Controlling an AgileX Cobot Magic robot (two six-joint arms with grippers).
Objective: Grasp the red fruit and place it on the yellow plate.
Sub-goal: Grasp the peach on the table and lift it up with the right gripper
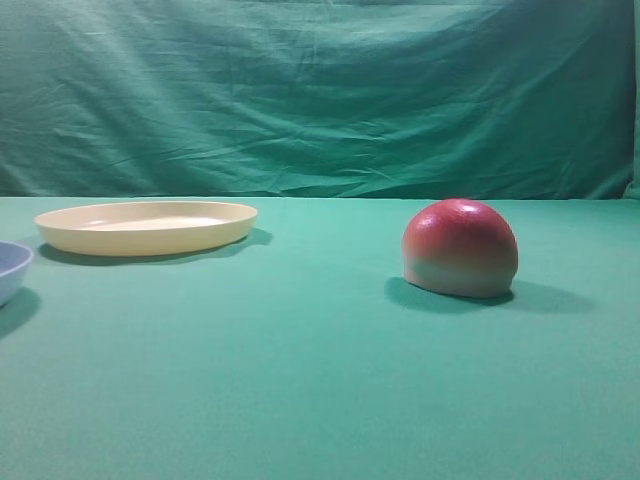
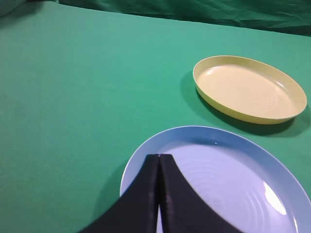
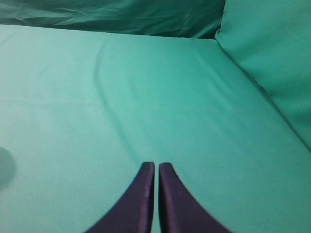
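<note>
The red fruit (image 1: pixel 460 248), red on top and pale green at its flat base, sits on the green cloth at the right of the exterior high view. The yellow plate (image 1: pixel 147 226) lies far left of it and holds nothing; it also shows in the left wrist view as the yellow plate (image 2: pixel 249 89). My left gripper (image 2: pixel 159 156) is shut, hanging over a light blue dish. My right gripper (image 3: pixel 156 165) is shut with nothing in it, over bare cloth. The fruit is out of both wrist views. Neither gripper appears in the exterior high view.
A light blue dish (image 2: pixel 272 160) lies under the left gripper, its edge (image 1: pixel 12 268) showing at the far left. A green curtain (image 1: pixel 320 90) hangs behind the table. A cloth fold (image 3: pixel 272 58) rises at the right of the right wrist view.
</note>
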